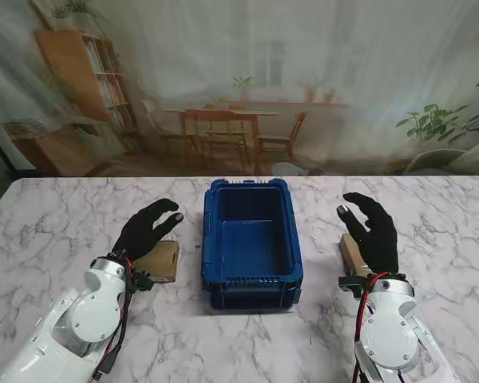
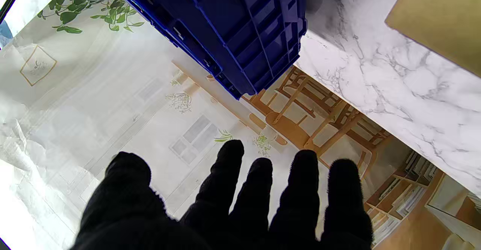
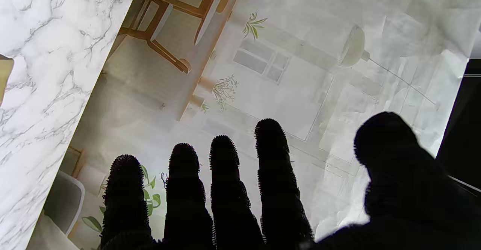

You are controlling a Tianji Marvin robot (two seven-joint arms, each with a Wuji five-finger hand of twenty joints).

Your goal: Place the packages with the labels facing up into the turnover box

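Packages: one brown box (image 1: 161,260) under my left hand (image 1: 148,227), another (image 1: 352,254) under my right hand (image 1: 373,230), flanking the blue turnover box (image 1: 252,242). Fingers spread, holding nothing. No labels visible; risk placing label-down.

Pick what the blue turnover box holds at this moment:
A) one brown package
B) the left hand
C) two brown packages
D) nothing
D: in the stand view the turnover box shows a bare blue floor, while one brown package sits on the table under the left hand and the other package under the right hand.
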